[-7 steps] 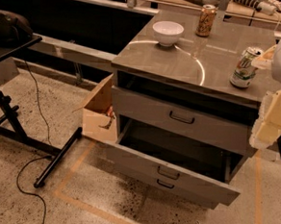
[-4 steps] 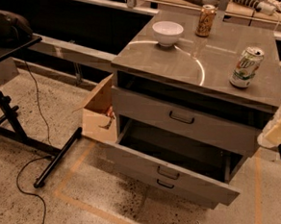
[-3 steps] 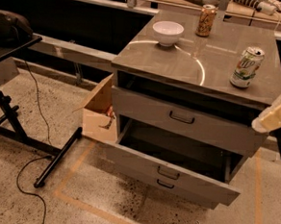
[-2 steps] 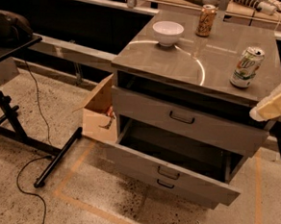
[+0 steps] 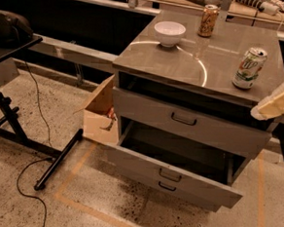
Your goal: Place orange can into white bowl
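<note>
Speckled floor (image 5: 9,199) with orange tape lines (image 5: 96,212) surrounds a grey drawer cabinet (image 5: 190,123) whose flat top serves as the worktop (image 5: 214,57). At the worktop's far edge stands the orange can (image 5: 208,20), upright and untouched. The bowl (image 5: 169,33) sits to its left and a little nearer the camera, apart from the can and holding nothing. A green can (image 5: 249,68) stands upright near the worktop's right front corner, well apart from the other two.

At the right edge, beside the cabinet's front corner and just below the green can, the pale gripper (image 5: 275,101) hangs tilted in the air, touching none of the cans; it is fully open.

Below the worktop, the upper drawer (image 5: 190,122) is partly open, and the lower drawer (image 5: 176,174) is pulled out. An opened cardboard box (image 5: 99,115) rests on the floor against the cabinet's left side. Farther left stands a black stand (image 5: 14,126) with a cable (image 5: 29,195) trailing across the floor.
</note>
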### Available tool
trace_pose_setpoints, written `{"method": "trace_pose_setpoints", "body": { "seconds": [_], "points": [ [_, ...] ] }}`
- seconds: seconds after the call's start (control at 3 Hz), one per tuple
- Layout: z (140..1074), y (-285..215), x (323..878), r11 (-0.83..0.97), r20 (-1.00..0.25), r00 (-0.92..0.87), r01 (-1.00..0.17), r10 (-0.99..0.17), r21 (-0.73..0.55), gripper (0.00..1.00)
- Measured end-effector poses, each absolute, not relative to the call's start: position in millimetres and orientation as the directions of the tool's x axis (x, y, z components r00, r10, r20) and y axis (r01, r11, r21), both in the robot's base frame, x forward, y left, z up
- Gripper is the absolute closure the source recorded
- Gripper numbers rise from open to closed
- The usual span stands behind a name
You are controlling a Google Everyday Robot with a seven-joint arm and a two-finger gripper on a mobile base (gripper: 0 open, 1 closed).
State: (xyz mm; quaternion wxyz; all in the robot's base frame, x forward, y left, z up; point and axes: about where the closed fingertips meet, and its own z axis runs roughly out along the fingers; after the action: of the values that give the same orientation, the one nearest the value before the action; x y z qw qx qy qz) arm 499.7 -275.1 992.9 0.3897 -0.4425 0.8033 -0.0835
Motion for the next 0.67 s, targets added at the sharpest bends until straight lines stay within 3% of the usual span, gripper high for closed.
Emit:
{"method": "trace_pose_setpoints", "body": {
  "seconds": [0.33,0.67],
  "points": [
    [994.6,-295.2,544.3,0.654,-0.599,-0.321,-0.571,-0.734,-0.496,0.0],
    [998.4,-321.4,627.1,0.717,-0.637,-0.354,-0.483,-0.685,-0.503,0.0]
  ]
}}
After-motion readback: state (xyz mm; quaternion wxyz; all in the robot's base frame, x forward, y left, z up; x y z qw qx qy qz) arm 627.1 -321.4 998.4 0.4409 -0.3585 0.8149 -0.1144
